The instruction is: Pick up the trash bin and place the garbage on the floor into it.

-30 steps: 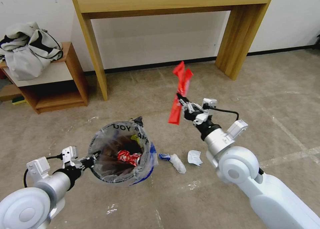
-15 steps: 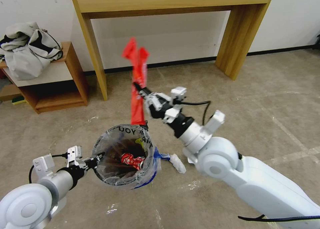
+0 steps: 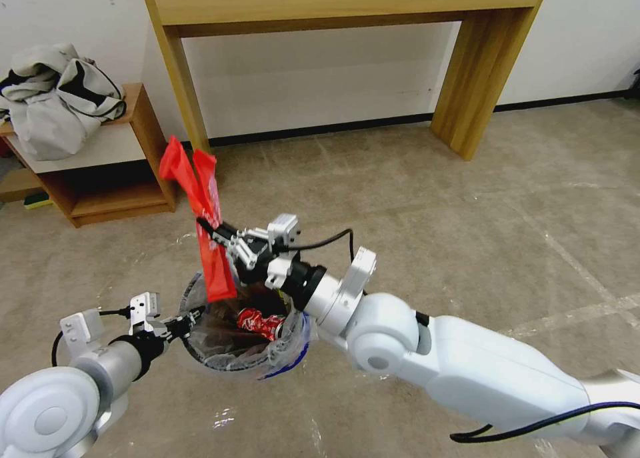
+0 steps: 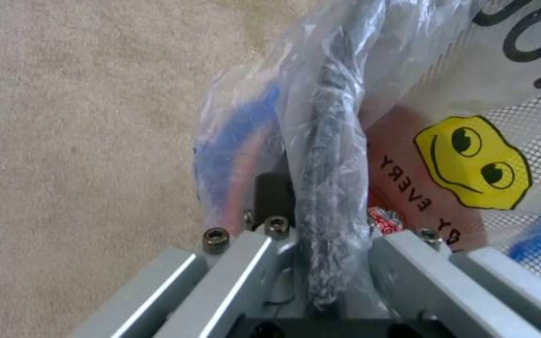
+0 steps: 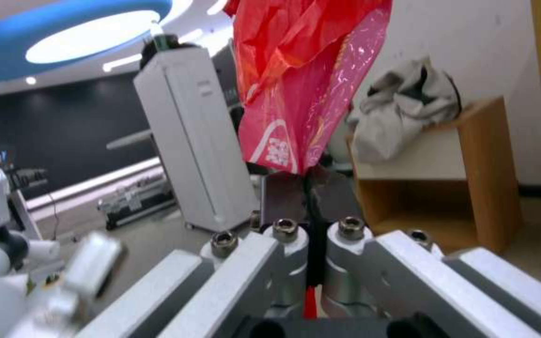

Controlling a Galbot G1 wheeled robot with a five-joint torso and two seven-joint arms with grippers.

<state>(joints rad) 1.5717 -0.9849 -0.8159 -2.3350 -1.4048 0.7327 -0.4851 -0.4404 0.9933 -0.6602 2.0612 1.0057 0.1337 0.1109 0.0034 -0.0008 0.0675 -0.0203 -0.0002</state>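
The trash bin (image 3: 230, 353), mesh with a dark grey rim and a clear lettered bag, is held off the floor in front of me. My left gripper (image 3: 192, 317) is shut on its near-left rim; in the left wrist view the bag-wrapped rim (image 4: 330, 178) runs between the fingers of the left gripper (image 4: 327, 234), beside the yellow mark (image 4: 471, 164). My right gripper (image 3: 213, 231) is shut on a long red wrapper (image 3: 200, 211), garbage that dangles over the bin's left side. The right wrist view shows that wrapper (image 5: 296, 84) rising from the shut right gripper (image 5: 313, 197). A crumpled red piece (image 3: 260, 323) lies inside the bin.
A wooden table (image 3: 187, 105) stands against the back wall, its left leg just beyond the bin. A low shelf (image 3: 107, 178) with a grey bundle of clothing (image 3: 60, 98) is at the far left. Bare floor stretches to the right of my right arm.
My right arm has swung left with the red wrapper, from right of the bin to over its opening. The floor litter right of the bin is now behind that arm. The left gripper barely moved.
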